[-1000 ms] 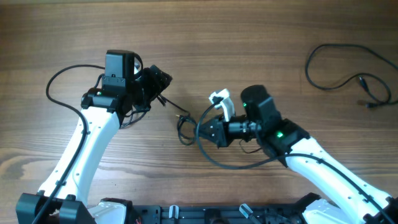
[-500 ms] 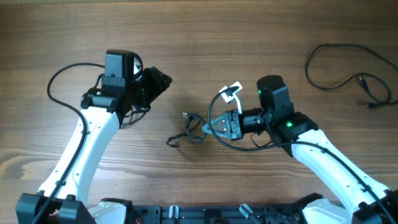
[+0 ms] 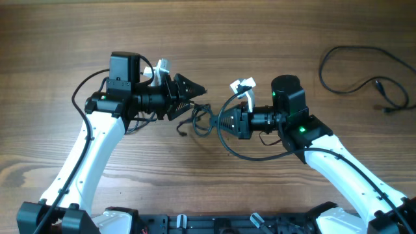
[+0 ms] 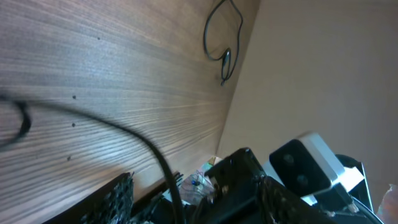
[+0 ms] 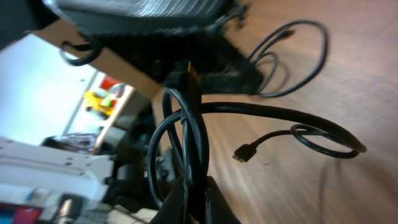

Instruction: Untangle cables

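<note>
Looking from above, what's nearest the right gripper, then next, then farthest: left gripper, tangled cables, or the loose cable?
1. Tangled cables: held at the right gripper's tips, mid-table.
2. Left gripper: just beyond them, toward the picture's upper left.
3. Loose cable: far off in the picture's top right corner.

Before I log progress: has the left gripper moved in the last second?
Yes. The left gripper swung rightward, nearer the loose cable at far right.

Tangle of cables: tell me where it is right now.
In the overhead view, the tangle is at mid-table between the two arms, pinched by the right gripper and close beside the left gripper.
</note>
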Controlling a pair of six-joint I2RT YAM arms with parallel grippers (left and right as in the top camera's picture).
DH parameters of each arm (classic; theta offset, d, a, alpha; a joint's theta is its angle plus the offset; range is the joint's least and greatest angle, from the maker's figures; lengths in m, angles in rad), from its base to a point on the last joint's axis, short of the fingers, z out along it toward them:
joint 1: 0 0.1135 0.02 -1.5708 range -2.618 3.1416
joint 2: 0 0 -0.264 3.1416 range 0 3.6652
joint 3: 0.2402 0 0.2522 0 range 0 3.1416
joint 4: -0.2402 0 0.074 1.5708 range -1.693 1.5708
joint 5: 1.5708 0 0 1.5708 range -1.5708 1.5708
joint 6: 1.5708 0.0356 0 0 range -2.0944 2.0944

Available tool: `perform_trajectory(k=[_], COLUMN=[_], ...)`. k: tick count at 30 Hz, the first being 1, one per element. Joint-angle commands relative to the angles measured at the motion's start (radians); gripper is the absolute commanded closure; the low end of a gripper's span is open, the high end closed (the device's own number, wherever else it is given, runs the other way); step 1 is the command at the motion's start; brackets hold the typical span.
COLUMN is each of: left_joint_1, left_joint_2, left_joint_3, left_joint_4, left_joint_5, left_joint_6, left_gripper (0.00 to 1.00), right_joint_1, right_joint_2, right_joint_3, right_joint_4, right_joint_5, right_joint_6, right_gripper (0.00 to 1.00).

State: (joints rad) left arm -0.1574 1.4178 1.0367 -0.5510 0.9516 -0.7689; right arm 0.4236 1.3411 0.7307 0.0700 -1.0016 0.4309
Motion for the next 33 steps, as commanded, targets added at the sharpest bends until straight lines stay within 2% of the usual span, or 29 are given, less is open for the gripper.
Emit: perform_trajectory(k=[1, 4, 5, 6, 7, 9, 11, 16, 21, 33], left_joint_1=[-0.002, -0.006, -0.01, -0.013, -0.018, -0.037, -0.062, -0.077, -0.076, -0.076], left_joint_2=[0.006, 0.006, 0.006, 0.006, 0.006, 0.006, 0.006, 0.006, 0.006, 0.006], left_joint_3=[0.003, 0.003, 0.003, 0.003, 0.003, 0.003, 0.003, 0.003, 0.003, 0.003], left_joint_4=[-0.036, -0.073, -0.087, -0.097, -0.097, -0.076, -0.077, -0.116, -0.113, -0.071], left_joint_5=[0.024, -0.024, -0.041, -0.044, -0.044, -0.055, -0.096, -0.208, -0.255, -0.292], left_joint_6=[0.007, 0.006, 0.006, 0.007, 0.007, 0.089, 0.201, 0.216, 0.216, 0.215], left_gripper=[0.34, 0.36, 0.42, 0.54, 0.58, 0.64, 0.68, 0.69, 0.79, 0.77], right_joint_1=[0.002, 0.002, 0.002, 0.002, 0.002, 0.002, 0.002, 0.002, 0.002, 0.002], right_joint_2=[0.011, 0.011, 0.011, 0.011, 0.011, 0.011, 0.011, 0.011, 0.011, 0.011], right_joint_3=[0.015, 0.015, 0.015, 0.015, 0.015, 0.015, 0.015, 0.015, 0.015, 0.015], right_joint_4=[-0.016, -0.014, -0.016, -0.016, -0.018, -0.03, -0.035, -0.035, -0.033, -0.008], right_joint_5=[0.116, 0.141, 0.149, 0.152, 0.153, 0.151, 0.153, 0.155, 0.098, -0.158], right_joint_6=[-0.087, -0.023, 0.031, 0.09, 0.124, 0.204, 0.206, 0.242, 0.249, 0.149], right_gripper=[0.95, 0.96, 0.96, 0.96, 0.96, 0.96, 0.96, 0.96, 0.96, 0.96])
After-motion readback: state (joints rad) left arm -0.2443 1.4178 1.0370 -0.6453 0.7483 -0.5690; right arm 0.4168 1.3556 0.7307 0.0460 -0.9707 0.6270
